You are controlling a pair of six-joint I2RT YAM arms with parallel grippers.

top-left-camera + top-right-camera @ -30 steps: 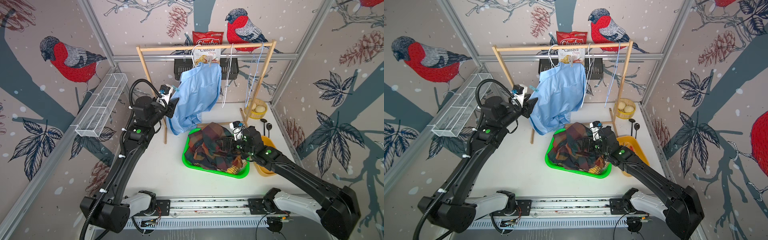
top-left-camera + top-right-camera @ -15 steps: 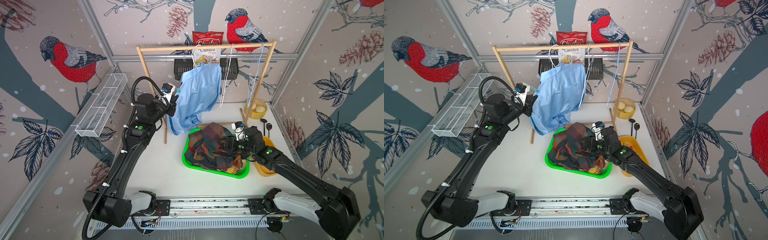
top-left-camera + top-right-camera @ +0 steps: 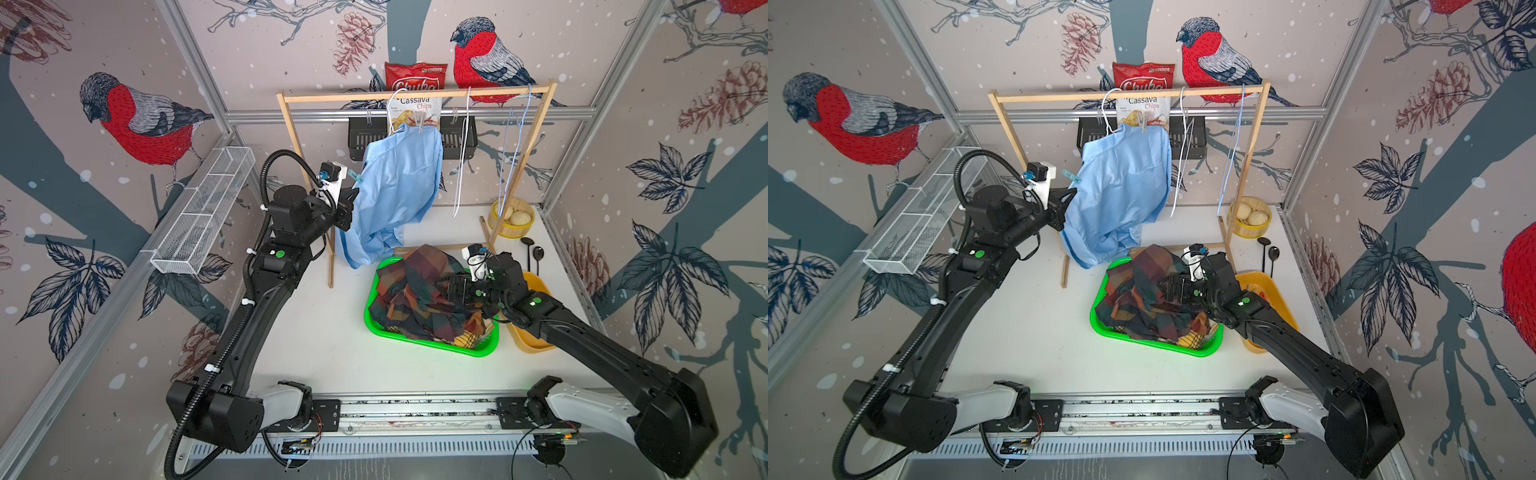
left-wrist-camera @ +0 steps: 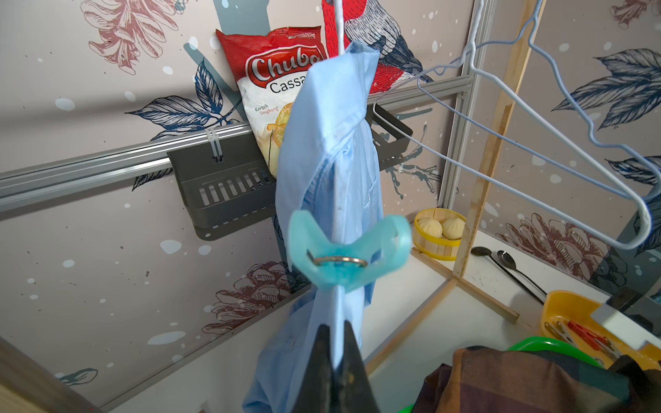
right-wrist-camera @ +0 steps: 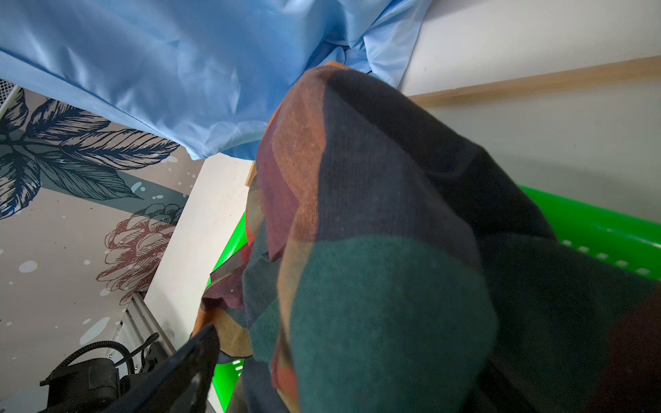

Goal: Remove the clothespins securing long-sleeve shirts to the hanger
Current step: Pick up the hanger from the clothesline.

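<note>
Left wrist view: the left gripper [image 4: 334, 345] has its jaws pressed together on the hanging edge of the light blue shirt [image 4: 332, 143]. It grips just under the teal clothespin [image 4: 347, 257], which is clipped across that same fold and is clear of the fingers. In both top views the shirt hangs from a white hanger [image 3: 392, 104] on the wooden rack [image 3: 415, 93]. A pale clothespin [image 3: 421, 124] sits at its collar, in front of the cassava chips bag [image 3: 413, 112]. Two bare wire hangers [image 3: 513, 145] dangle farther along the rail.

The right gripper [image 3: 454, 286] sits low over the dark plaid shirt [image 3: 415, 286] heaped in the green basket [image 3: 432, 347]. Its jaws stand spread wide, and in the right wrist view the plaid cloth hides all but one finger [image 5: 193, 357]. A corner of yellow plaid flannel [image 3: 467, 338] peeks from beneath the heap. Beside the basket, the yellow bin [image 4: 558, 307] holds a red clothespin [image 4: 586, 336].
</note>
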